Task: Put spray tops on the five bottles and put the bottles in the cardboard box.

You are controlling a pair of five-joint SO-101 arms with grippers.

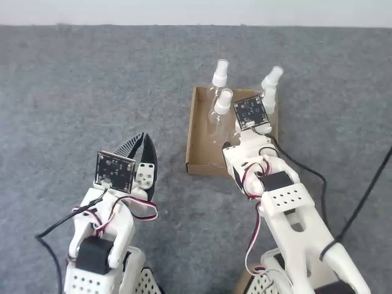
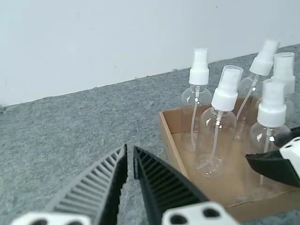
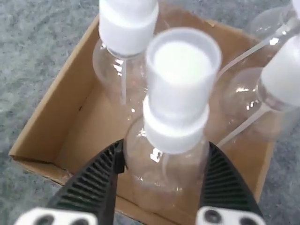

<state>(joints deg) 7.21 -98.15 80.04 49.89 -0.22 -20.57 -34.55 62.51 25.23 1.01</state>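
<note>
five bottles (image 2: 198, 101) with spray tops are stood upright inside the cardboard box (image 1: 191, 128). one bottle (image 3: 178, 117) by the box's near wall is gripped by the right pincer (image 3: 165, 154). left pincer (image 2: 130, 154) is seen almost closed, empty, apart from the box.

- High view: the right arm (image 1: 288, 202) covers the box's (image 1: 195, 131) near corner on its side and much of the bottles (image 1: 269, 82) there.
- The right arm and left arm (image 1: 101, 245) are cut off at the bottom edge.
- Right wrist view: the right gripper (image 3: 165, 147) clasps a bottle (image 3: 164, 173) whose base is too blurred to make out. Another bottle's spray top (image 3: 129, 18) is cut by the edge.
- Left wrist view: the box runs past the edge, and a dark finger (image 2: 274, 168) hides one bottle's foot.
</note>
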